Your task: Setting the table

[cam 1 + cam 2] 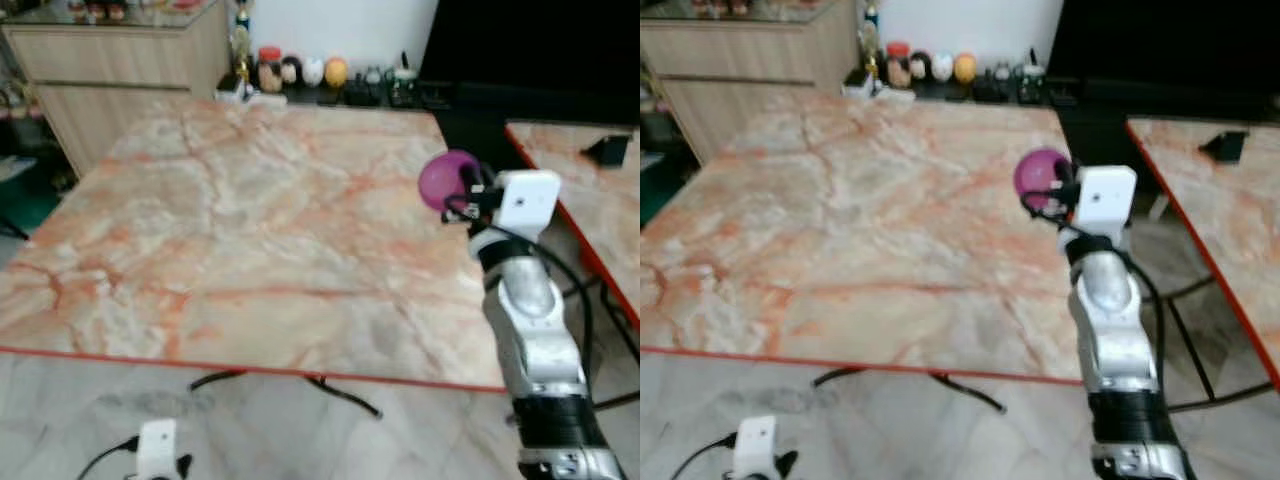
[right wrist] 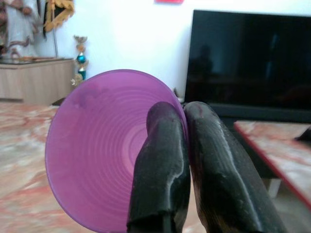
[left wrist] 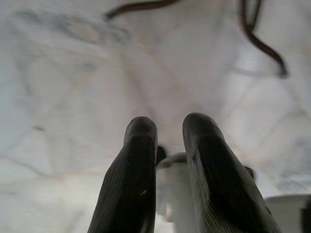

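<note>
A purple plastic bowl [image 1: 443,177] is held tilted on its side over the right edge of the marble table [image 1: 250,220]. My right gripper [image 2: 184,110] is shut on the bowl's rim [image 2: 107,145], one finger inside and one outside. The silver right arm [image 1: 530,330] reaches up from the lower right, just off the table's side. My left arm hangs low at the lower left, its white wrist block [image 1: 157,445] above the floor. The left gripper [image 3: 170,127] points down at pale floor tiles, with a small gap between its fingers and nothing held.
Small jars and figurines [image 1: 300,72] stand on a dark surface beyond the table's far edge. A second marble table [image 1: 590,200] with a black object [image 1: 608,150] stands to the right across a narrow gap. A black TV [image 1: 530,40] and wooden cabinet [image 1: 120,70] stand behind.
</note>
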You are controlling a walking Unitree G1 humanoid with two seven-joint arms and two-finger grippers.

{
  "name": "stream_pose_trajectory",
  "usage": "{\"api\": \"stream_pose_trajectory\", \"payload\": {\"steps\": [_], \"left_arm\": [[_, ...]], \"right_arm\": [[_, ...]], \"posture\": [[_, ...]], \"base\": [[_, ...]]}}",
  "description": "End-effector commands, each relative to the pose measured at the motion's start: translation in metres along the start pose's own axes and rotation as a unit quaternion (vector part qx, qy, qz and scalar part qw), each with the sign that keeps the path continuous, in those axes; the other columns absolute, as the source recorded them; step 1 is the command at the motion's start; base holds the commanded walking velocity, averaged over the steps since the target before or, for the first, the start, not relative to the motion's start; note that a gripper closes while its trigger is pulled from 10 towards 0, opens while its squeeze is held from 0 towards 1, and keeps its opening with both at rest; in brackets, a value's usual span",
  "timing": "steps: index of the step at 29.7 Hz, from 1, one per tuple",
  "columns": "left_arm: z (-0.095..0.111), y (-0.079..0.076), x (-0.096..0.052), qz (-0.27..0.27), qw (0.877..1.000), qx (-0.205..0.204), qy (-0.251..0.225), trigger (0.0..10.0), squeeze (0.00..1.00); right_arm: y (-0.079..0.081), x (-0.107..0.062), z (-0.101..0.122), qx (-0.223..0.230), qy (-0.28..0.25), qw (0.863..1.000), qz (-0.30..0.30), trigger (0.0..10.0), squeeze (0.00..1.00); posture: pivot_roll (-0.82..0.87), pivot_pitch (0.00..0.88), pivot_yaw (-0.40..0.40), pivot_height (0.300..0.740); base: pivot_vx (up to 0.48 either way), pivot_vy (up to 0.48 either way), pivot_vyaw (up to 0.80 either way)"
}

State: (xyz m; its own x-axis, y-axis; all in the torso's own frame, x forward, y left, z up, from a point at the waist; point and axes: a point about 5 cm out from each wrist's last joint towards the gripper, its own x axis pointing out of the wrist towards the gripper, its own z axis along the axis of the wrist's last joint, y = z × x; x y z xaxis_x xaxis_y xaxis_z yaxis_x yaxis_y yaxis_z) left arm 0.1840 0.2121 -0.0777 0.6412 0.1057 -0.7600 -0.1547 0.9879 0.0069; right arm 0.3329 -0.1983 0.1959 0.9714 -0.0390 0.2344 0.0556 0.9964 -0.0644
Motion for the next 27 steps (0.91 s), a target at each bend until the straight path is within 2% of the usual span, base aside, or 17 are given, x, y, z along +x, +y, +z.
{"api": "stream_pose_trajectory", "payload": {"steps": [1, 27], "left_arm": [[0.0006, 0.0092, -0.0009, 0.011, 1.0, 0.002, 0.0, 10.0, 0.0], [-0.0005, 0.0073, -0.0012, 0.006, 1.0, 0.005, -0.002, 10.0, 0.0]], "right_arm": [[0.0062, 0.0025, 0.0066, 0.003, -0.013, 1.0, 0.009, 10.0, 0.0], [0.0023, 0.0032, 0.0072, -0.003, -0.014, 1.0, 0.005, 10.0, 0.0]], "posture": [[0.03, 0.0, -0.036, 0.74], [0.02, 0.0, -0.031, 0.74]], "base": [[0.0, -0.439, 0.0], [0.0, -0.437, 0.0]]}}
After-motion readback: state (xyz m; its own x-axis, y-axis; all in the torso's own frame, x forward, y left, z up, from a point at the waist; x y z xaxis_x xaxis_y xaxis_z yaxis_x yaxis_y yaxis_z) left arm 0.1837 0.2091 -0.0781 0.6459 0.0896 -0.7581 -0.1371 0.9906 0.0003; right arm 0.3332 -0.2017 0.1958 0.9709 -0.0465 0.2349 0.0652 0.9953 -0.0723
